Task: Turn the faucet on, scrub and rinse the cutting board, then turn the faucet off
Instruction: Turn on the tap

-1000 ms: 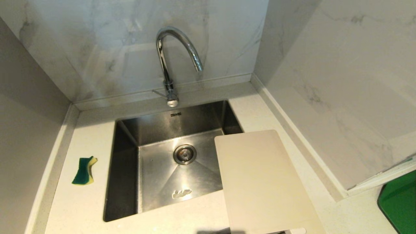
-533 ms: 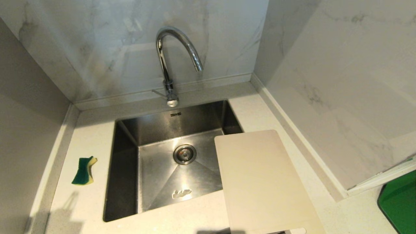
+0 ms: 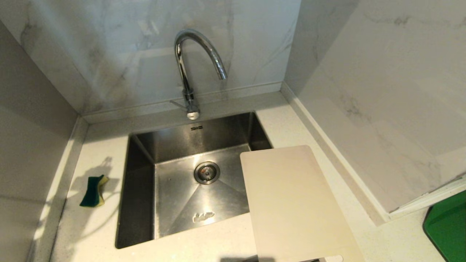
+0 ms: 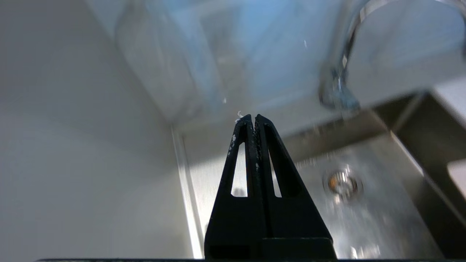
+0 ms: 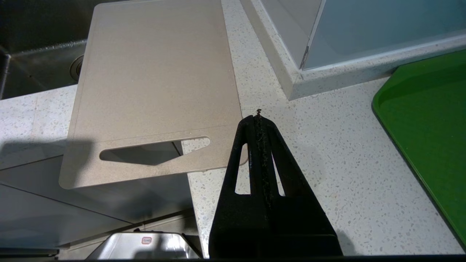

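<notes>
Standing at the back edge of the sink point(image 3: 140, 189), one faucet point(image 3: 189, 69) rises from the desk point(image 3: 94, 229), its chrome gooseneck arching over toward the basin and a thin lever jutting from its base on the robot's left. No water shows at the spout. One drain point(image 3: 206, 172) sits in the basin floor.

One cutting board point(image 3: 291, 203) lies flat on the desk at the right of the sink, its far left corner reaching out over the basin. In the right wrist view its oblong handle slot lies at the near end, and that end overhangs the desk's front edge.

One sponge point(image 3: 94, 191), green on yellow, rests on the desk to the left of the sink, apart from the rim, with an arm's shadow falling across it. One green tray point(image 3: 447, 229) lies at the far right, well apart from the board.

Neither arm appears in the head view. The left claw point(image 4: 250, 117) shows only in its own wrist view, fingers pressed together with nothing between them, hovering above the desk's left side and pointing toward the back wall corner, the faucet base off to one side. The right claw point(image 5: 258, 115) is likewise closed tight and empty, hanging over the desk just beside the board's handle end
</notes>
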